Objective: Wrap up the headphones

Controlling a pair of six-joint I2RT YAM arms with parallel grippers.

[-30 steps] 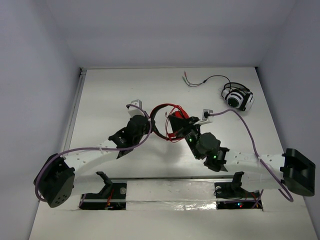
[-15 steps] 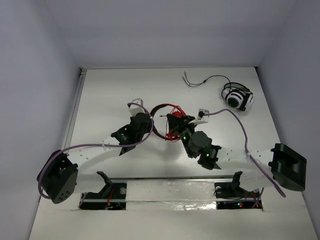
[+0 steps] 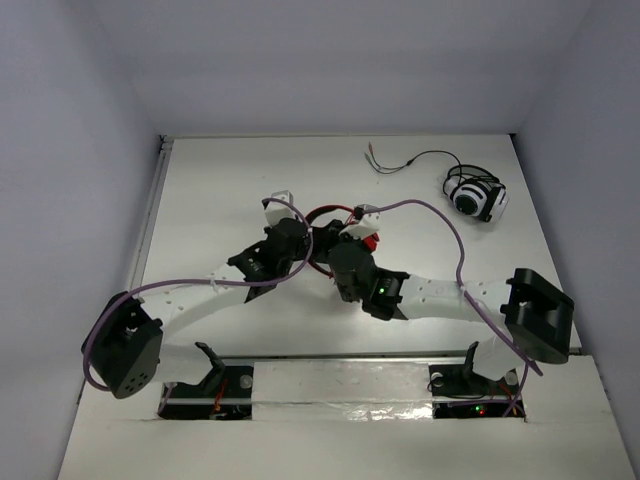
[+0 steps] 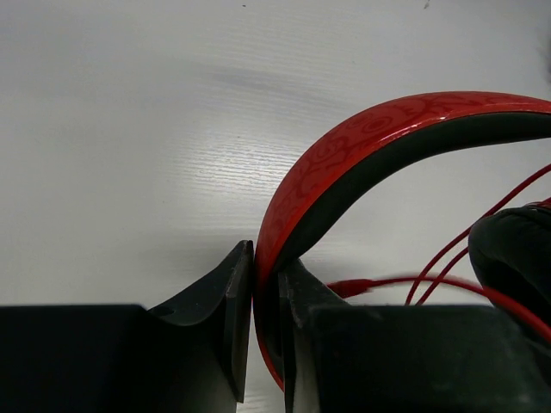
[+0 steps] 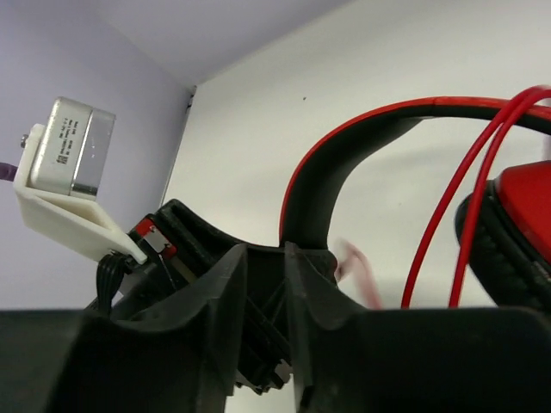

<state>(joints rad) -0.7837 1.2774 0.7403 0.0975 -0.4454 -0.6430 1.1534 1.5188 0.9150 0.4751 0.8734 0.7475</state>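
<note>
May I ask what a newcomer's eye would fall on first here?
The red over-ear headphones with a red-and-black headband stand out in the middle of the white table. The left end effector clamps their headband. White-and-black headphones with a black cable lie apart at the far right.

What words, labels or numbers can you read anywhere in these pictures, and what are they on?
No text can be read.
silver camera box on the left wrist: small printed lines, too small to read.
red headphones' headband: swirl pattern only, no letters.
white-and-black headphones: no legible marking.
</note>
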